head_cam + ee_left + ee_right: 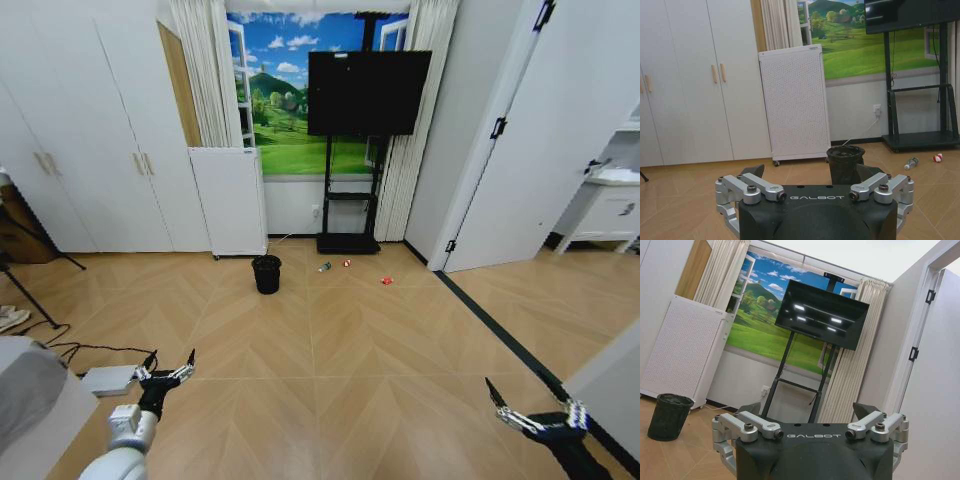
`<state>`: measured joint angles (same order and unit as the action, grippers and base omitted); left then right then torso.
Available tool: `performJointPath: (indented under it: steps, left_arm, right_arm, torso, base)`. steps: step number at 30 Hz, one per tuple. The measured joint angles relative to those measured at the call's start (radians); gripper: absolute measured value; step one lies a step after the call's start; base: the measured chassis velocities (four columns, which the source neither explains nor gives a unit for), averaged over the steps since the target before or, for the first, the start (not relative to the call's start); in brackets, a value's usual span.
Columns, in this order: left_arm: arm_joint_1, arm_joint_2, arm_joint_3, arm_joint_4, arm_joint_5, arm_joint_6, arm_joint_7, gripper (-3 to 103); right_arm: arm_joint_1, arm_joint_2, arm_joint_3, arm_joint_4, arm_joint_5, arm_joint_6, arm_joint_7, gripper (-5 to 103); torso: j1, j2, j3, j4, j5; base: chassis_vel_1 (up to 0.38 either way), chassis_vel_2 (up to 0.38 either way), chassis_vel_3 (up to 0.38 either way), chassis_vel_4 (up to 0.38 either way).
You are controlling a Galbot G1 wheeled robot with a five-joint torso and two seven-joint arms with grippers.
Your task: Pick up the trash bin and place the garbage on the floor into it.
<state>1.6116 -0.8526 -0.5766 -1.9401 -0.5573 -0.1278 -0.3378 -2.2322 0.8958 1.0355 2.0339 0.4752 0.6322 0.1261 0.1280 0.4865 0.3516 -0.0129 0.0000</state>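
Note:
The trash bin (267, 273), small, black and round, stands upright on the wood floor far ahead, in front of a white perforated appliance. It also shows in the left wrist view (845, 162) and the right wrist view (669, 416). The garbage lies to its right: a small bottle (324, 267) (910, 163), a red-and-white piece (347, 263) (937, 158) and a red piece (386, 281). My left gripper (168, 367) (810, 172) hangs low at the near left, open and empty. My right gripper (530, 402) (807, 410) hangs at the near right, also open and empty. Both are far from the bin.
The tall white appliance (230, 200) and a TV stand (349, 242) stand against the far wall. White wardrobes line the left. A white box with cables (108, 380) and a tripod leg (30, 300) lie near left. A door stands open at right (530, 180).

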Motion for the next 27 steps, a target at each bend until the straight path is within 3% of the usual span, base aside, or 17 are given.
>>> performJointPath:
  steps: [27]
  left_arm:
    - [0.017,-0.029,0.002,-0.003,0.019,-0.003,0.003,100]
  right_arm:
    - [-0.002,0.005,0.009,-0.001,0.013,0.012,-0.056,100]
  torso:
    - [0.000,0.000,0.000,-0.0002,0.0000]
  base:
    - [-0.016,0.012,0.017,-0.015]
